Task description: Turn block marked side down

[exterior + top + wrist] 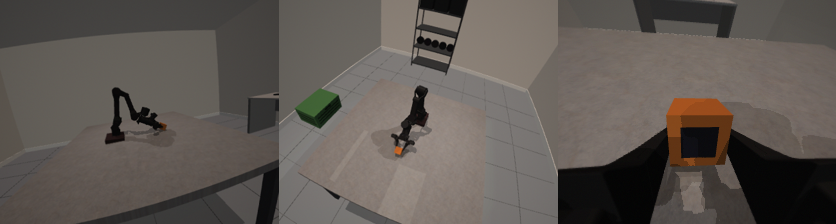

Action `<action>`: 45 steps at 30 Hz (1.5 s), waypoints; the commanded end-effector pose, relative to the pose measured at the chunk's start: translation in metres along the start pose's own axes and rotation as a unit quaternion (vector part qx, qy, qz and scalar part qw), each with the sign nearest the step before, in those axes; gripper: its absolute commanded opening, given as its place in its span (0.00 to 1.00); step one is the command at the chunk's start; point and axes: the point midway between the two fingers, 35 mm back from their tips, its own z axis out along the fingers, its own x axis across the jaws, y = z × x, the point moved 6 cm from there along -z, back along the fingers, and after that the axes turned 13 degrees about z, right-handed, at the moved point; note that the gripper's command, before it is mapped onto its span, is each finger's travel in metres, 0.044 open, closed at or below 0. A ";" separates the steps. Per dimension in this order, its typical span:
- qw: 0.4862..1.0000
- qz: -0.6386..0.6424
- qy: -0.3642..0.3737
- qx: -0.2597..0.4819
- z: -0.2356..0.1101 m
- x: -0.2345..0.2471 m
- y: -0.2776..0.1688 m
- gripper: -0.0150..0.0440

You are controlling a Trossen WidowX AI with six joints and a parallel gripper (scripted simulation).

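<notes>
The gripper point(699, 165) grasps the orange block point(699, 131) just above the table point(608, 90), its mark facing the camera. I would rotate further before lowering, then release gently.

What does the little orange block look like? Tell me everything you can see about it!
The block is a small orange cube with smooth, plain-looking sides. One face carries a dark, nearly black square mark, and that face points toward the wrist camera. The gripper is shut on it: one black finger presses its left side and another presses its right. From the exterior view it hangs at the end of the low-reaching arm, close above the gray table; whether it touches the table is unclear.
</notes>
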 end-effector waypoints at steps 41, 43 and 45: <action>1.000 0.002 0.003 -0.004 0.000 0.000 0.001 1.00; 1.000 0.002 0.003 -0.004 0.000 0.000 0.001 1.00; 1.000 0.002 0.003 -0.004 0.000 0.000 0.001 1.00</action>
